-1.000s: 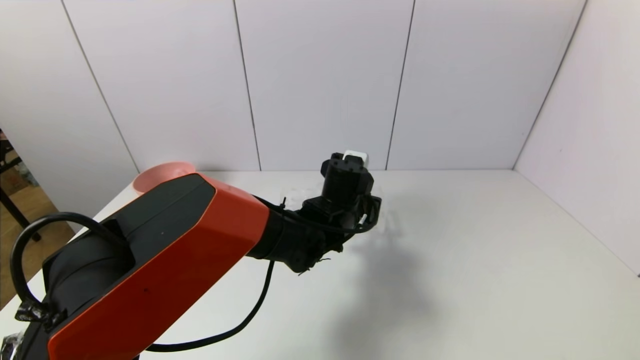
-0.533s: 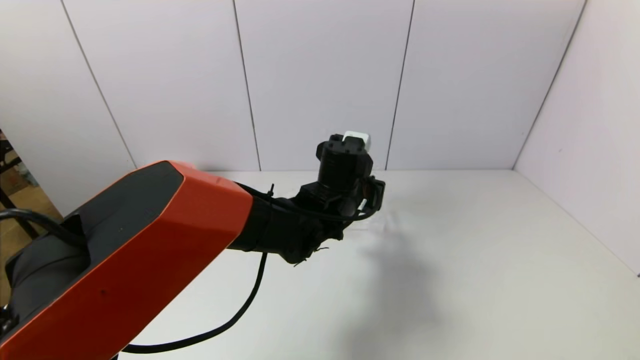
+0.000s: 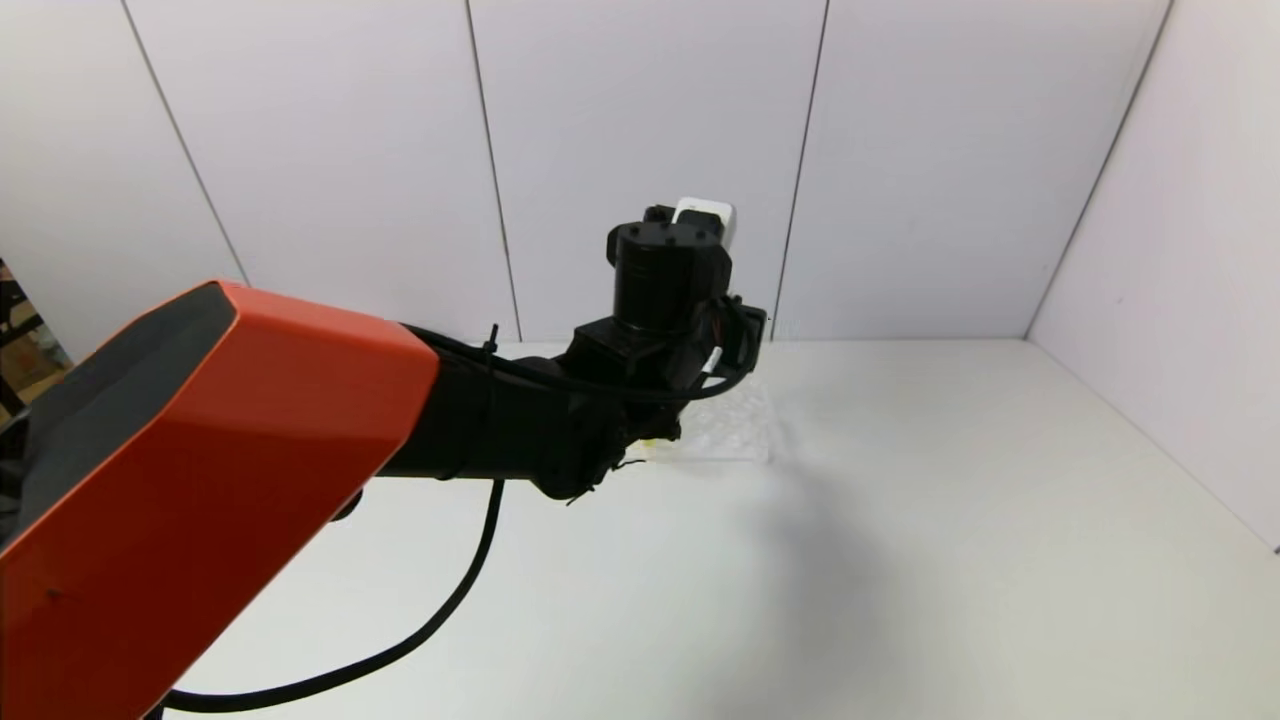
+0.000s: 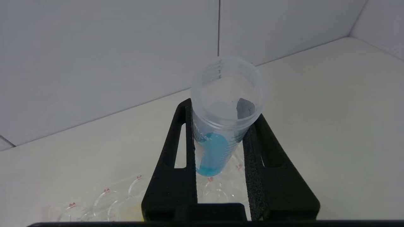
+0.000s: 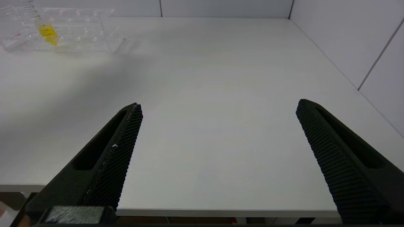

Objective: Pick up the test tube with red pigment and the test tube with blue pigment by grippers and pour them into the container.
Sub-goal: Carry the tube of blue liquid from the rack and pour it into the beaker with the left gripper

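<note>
Test tube with blue pigment point(image 4: 217, 138), clear with printed graduations, is clamped between the two black fingers point(image 4: 172, 176) of the left end effector point(image 4: 221, 126), held upright above the white surface point(image 3: 950, 520) with blue liquid pooled at its rounded bottom and its open mouth facing the wrist camera. Directly below it sits a clear tube rack point(image 4: 126, 198) with round holes marked in small red characters, and a patch of yellow liquid point(image 4: 129, 212) shows in one slot. From the head camera the orange and black left arm point(image 3: 230, 440) fills much of the scene and hides most of the rack point(image 3: 735, 425), the tube and the fingers. The right end effector point(image 5: 217, 126) hangs low at the near edge of the surface, well apart from the rack, its fingers spread wide and holding nothing. Its camera shows the rack point(image 5: 63, 30) far off with a tube of yellow liquid point(image 5: 47, 33) standing in it.
</note>
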